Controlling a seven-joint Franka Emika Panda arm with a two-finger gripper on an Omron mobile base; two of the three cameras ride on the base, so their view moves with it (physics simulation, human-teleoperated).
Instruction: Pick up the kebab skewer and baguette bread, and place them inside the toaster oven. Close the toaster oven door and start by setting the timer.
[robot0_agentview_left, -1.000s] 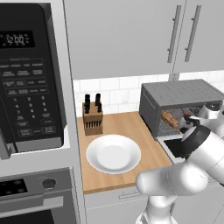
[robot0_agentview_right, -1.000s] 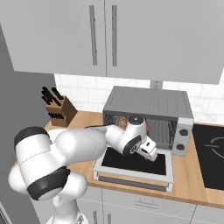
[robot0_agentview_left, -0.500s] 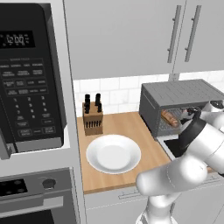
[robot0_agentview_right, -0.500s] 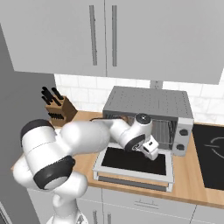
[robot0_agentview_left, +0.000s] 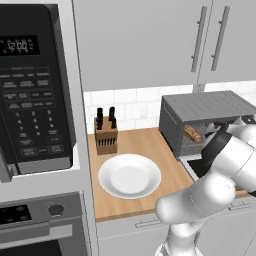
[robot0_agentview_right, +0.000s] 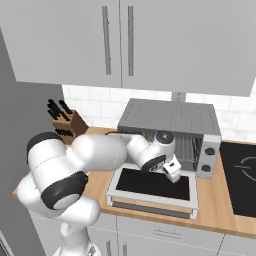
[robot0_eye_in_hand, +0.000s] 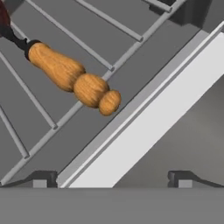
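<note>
Hand view gives you the skewer's (robot0_eye_in_hand: 72, 78) turned wooden handle lying on the wire rack (robot0_eye_in_hand: 65, 33) just inside the oven, with the gripper (robot0_eye_in_hand: 111, 179) above it, fingers spread wide and holding nothing. From the left base view you can see the baguette (robot0_agentview_left: 193, 134) on the rack inside the oven (robot0_agentview_left: 200, 112). In the right base view the door (robot0_agentview_right: 154, 186) lies folded down flat on the counter (robot0_agentview_right: 225, 210), and the gripper (robot0_agentview_right: 171, 171) hangs over it at the oven mouth.

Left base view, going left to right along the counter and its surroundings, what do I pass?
Microwave → knife block → white plate → toaster oven, with the baguette bread lying on its rack.
</note>
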